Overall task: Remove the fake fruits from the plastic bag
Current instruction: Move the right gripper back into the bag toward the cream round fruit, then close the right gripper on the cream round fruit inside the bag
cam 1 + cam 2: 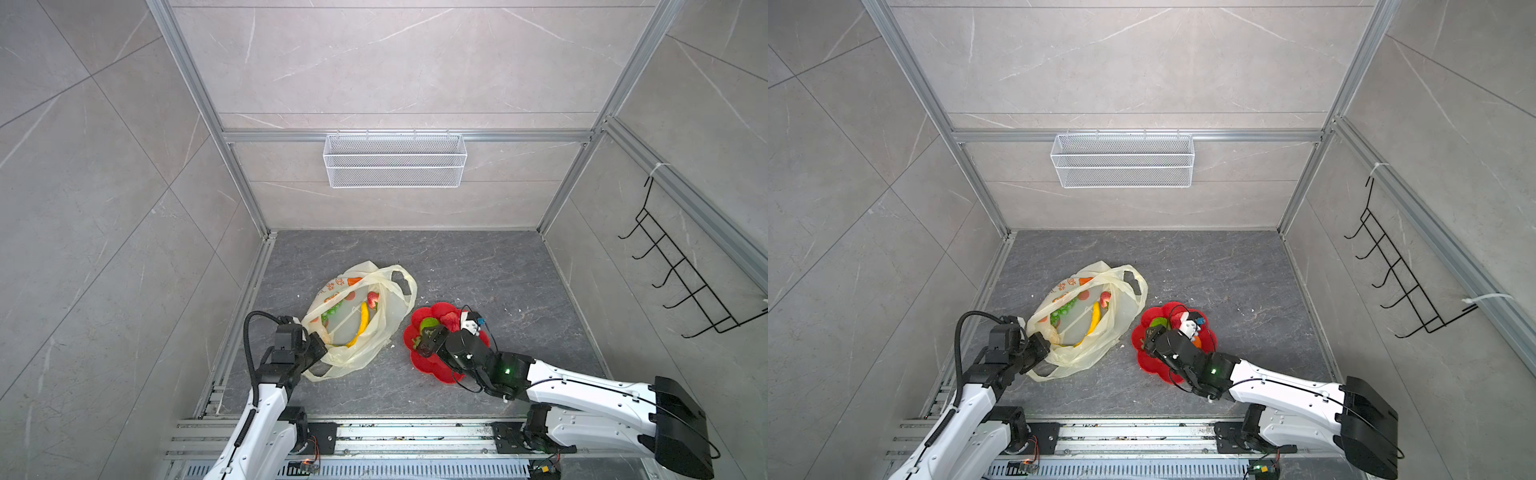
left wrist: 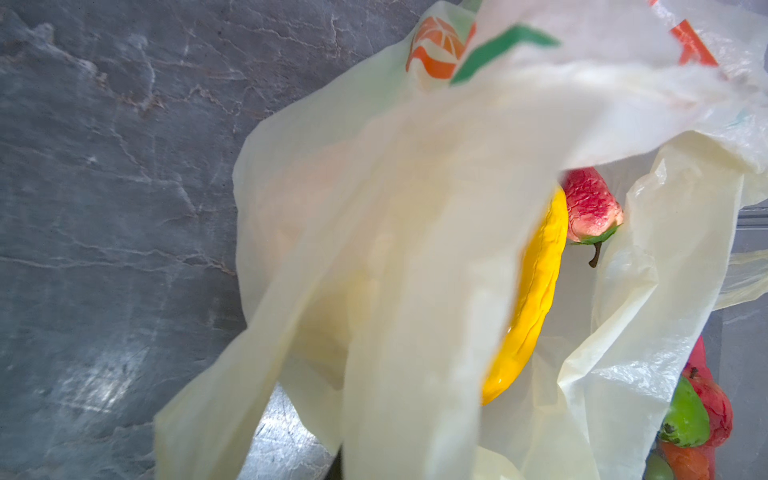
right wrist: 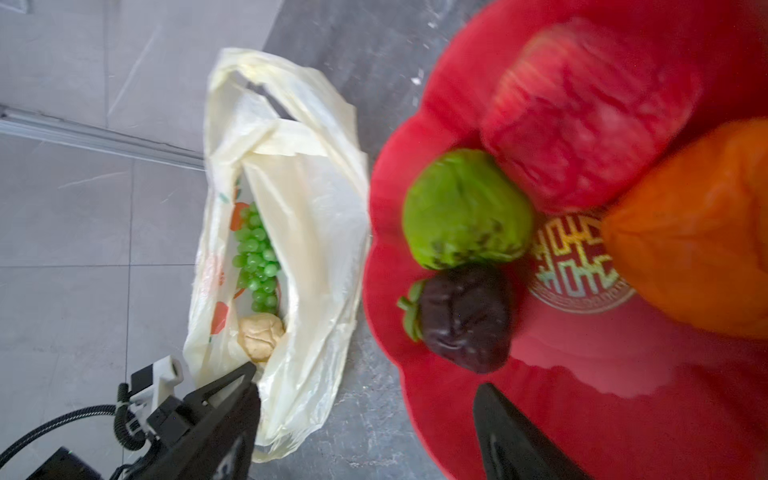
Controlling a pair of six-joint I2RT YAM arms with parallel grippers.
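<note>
Top view | banana [image 1: 360, 328] lengthwise near-to-far | left tool [image 1: 322, 350] clamps plastic bag [image 1: 390, 320] | right tool [image 1: 422, 343] apart

The table [image 1: 457, 266] is dark grey and looks like stone, with thin pale lines running over it. Two things lie right on it. The plastic bag [image 1: 395, 320] is pale yellow and lies on its side, left of the middle. The red plate [image 1: 422, 368], shaped like a flower, sits just beside it on the right. Tiny white bits [image 1: 425, 302] are scattered around them.
</note>
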